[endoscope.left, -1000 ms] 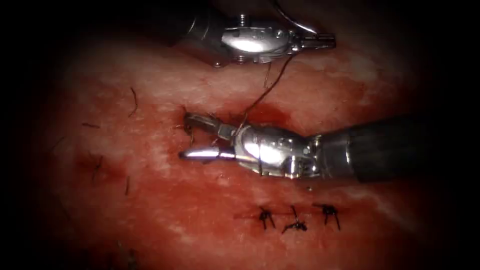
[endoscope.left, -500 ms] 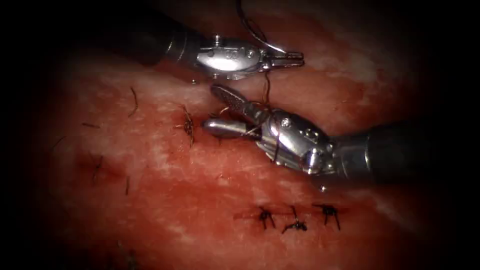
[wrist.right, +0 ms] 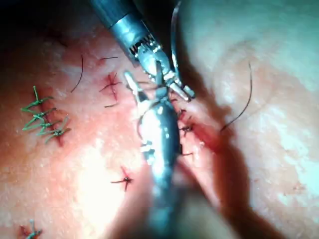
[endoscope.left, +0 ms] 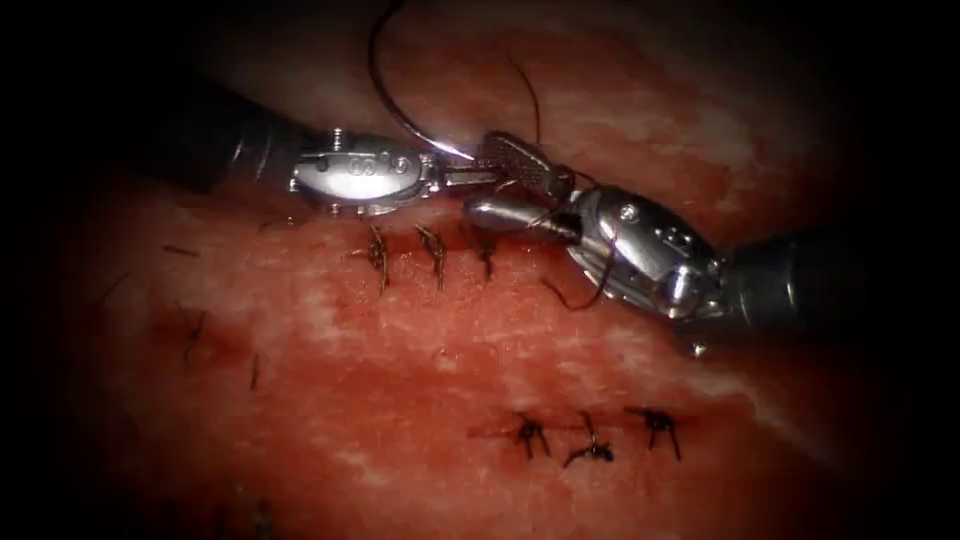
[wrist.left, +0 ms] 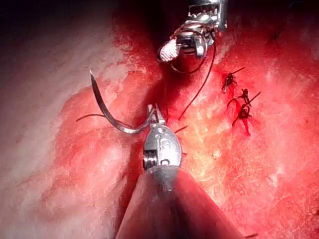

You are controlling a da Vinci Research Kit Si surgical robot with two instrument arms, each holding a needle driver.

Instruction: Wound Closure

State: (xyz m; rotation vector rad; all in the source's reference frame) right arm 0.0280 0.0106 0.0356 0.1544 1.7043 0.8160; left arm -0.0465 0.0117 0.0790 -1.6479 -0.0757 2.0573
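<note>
The needle (endoscope.left: pixel 385 95) is a thin, bright steel arc, smooth and evenly curved, standing free above the tissue (endoscope.left: pixel 400 400) and not in it; in the left wrist view (wrist.left: pixel 107 112) it sweeps up from the holding jaws to a fine sharp point. The left tool (endoscope.left: pixel 478 176) is clenched on the needle near its thread end, its polished, rounded metal wrist catching the light ahead of a dark matte shaft. Dark thread (endoscope.left: pixel 530 95) rises in a thin line above the two tools' tips and a loop of it lies across the body of the right tool (endoscope.left: pixel 515 185), curling down just beside its wrist. The right tool's jaws are parted and hold nothing: one shows a flat, cross-hatched face, the other a smooth, glossy, rounded back, and their tips sit just beside the left tool's tip. The tissue is moist and glistening, pale and fibrous in patches and stained with red fluid (endoscope.left: pixel 420 330) elsewhere. Just below the tools, three short dark stitches (endoscope.left: pixel 432 255) cross the cut side by side, wiry and bristly, with short stiff ends. Nearer the lower right a second row of knotted stitches (endoscope.left: pixel 590 435) stands out black, and loose cut ends of thread (endoscope.left: pixel 268 203) lie as fine curved hairs on the left.
</note>
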